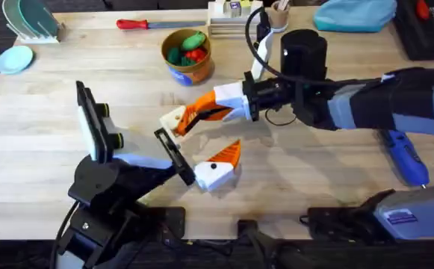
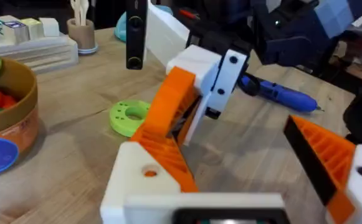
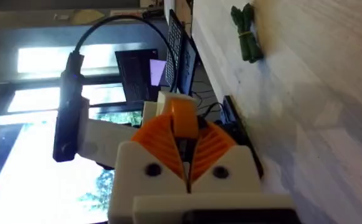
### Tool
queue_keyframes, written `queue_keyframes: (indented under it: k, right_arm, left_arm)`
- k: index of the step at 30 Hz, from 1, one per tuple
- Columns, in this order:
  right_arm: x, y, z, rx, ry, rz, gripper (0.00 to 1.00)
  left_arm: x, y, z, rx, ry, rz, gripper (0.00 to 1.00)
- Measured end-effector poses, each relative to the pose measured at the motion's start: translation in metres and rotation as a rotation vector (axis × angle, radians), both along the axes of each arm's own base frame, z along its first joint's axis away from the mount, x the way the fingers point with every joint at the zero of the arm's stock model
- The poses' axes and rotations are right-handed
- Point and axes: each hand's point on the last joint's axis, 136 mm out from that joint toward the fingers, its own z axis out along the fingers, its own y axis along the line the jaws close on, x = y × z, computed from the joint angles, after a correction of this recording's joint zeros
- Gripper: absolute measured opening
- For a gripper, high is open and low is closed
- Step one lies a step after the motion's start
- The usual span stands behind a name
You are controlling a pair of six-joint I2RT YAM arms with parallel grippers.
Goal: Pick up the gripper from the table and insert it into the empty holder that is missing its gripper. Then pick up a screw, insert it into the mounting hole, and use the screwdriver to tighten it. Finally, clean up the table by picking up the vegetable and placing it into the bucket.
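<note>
Orange ribbed pads on white blocks mark both grippers over the wooden table [image 1: 45, 149]. Nearest the bases, the left gripper [image 1: 220, 166] lies low just above the tabletop with only one finger fitted and its other holder empty. Just beyond it, the right gripper [image 1: 194, 116] reaches in from the right, its two pads pressed together on the orange gripper [image 3: 184, 118], which sticks out past their tips; in the left wrist view that wedge [image 2: 168, 115] slants down toward the left arm's holder [image 2: 140, 180]. The blue screwdriver [image 1: 405, 155] lies at the right, under the right arm. The vegetable [image 3: 246, 32] lies on bare wood, apart from everything. Farther back stands the bucket [image 1: 187, 54], toy vegetables inside.
</note>
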Motion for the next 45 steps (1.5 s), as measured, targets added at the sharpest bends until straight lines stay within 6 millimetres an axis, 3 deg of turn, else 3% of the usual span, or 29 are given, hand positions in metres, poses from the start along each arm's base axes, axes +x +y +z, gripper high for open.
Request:
queue_keyframes:
  k: [8, 15, 30, 45]
  right_arm:
    - [0.005, 0.010, -0.003, -0.026, 0.005, -0.062, 0.008]
    - [0.014, 0.018, 0.006, -0.004, -0.038, -0.124, 0.008]
    - [0.036, 0.017, 0.004, -0.025, -0.037, -0.254, 0.007]
    - [0.023, 0.044, 0.003, -0.042, -0.026, -0.304, 0.007]
  left_arm:
    - [0.009, 0.006, 0.000, -0.003, 0.007, 0.062, 0.993]
    - [0.016, 0.012, 0.000, 0.001, 0.002, 0.118, 0.993]
    - [0.032, 0.028, 0.000, 0.009, -0.009, 0.244, 0.992]
    - [0.039, 0.036, 0.002, 0.006, -0.016, 0.311, 0.993]
